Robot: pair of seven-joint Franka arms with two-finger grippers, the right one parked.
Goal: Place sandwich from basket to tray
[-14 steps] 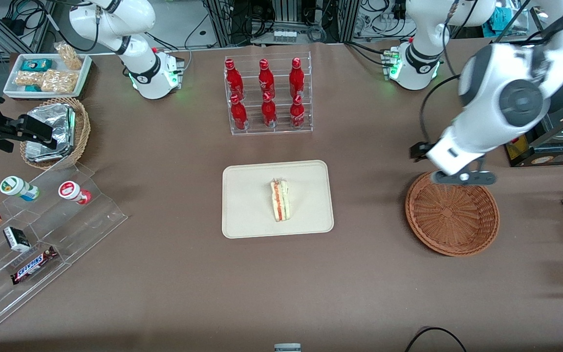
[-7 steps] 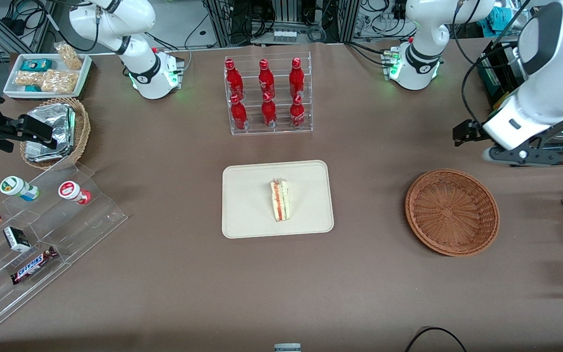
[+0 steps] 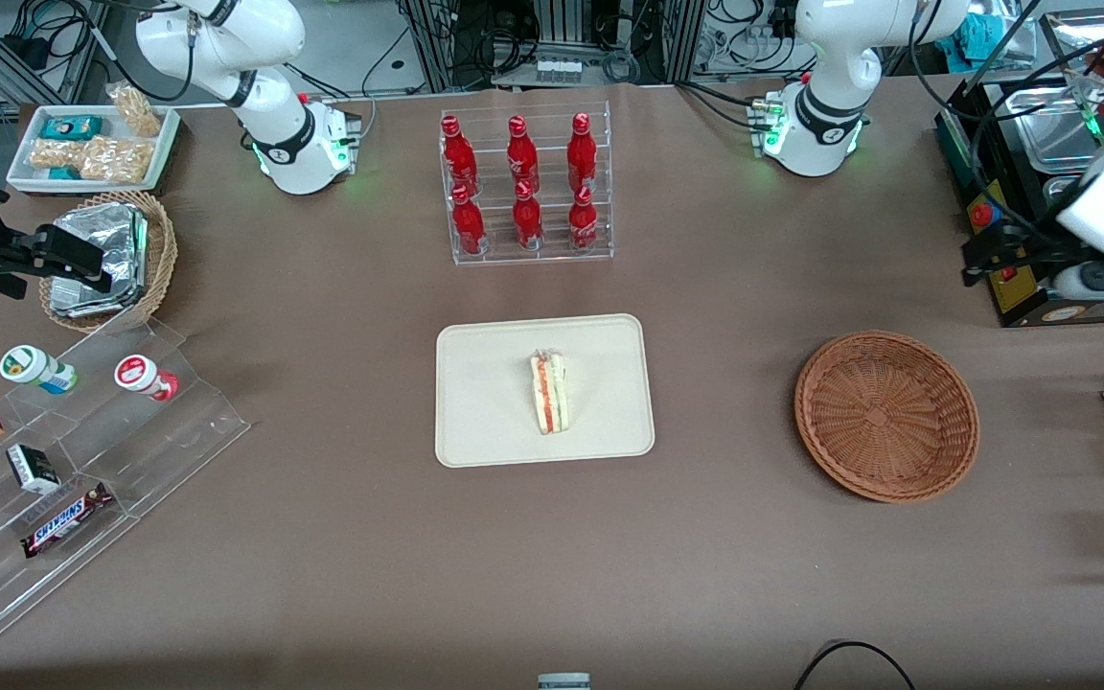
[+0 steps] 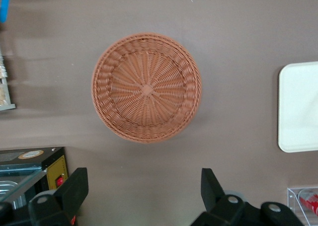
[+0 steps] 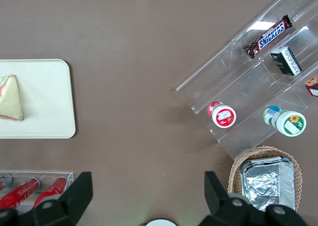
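Sandwich (image 3: pixel 549 391) lying on tray (image 3: pixel 485 422), mid-tabletop. Basket (image 3: pixel 885 415) bare, toward working arm's end. Gripper (image 4: pixel 144 193) high above basket, fingers (image 4: pixel 74 188) spread wide, grasping nothing.

The left arm reaches high at the working arm's end of the table, its pincer (image 4: pixel 144 193) pointing straight down with both fingers (image 4: pixel 74 188) spread wide, holding nothing.

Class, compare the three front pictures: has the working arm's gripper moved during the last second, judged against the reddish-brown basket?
Yes. The gripper, fingers open, has pulled away from above the basket toward the working arm's end of the table.
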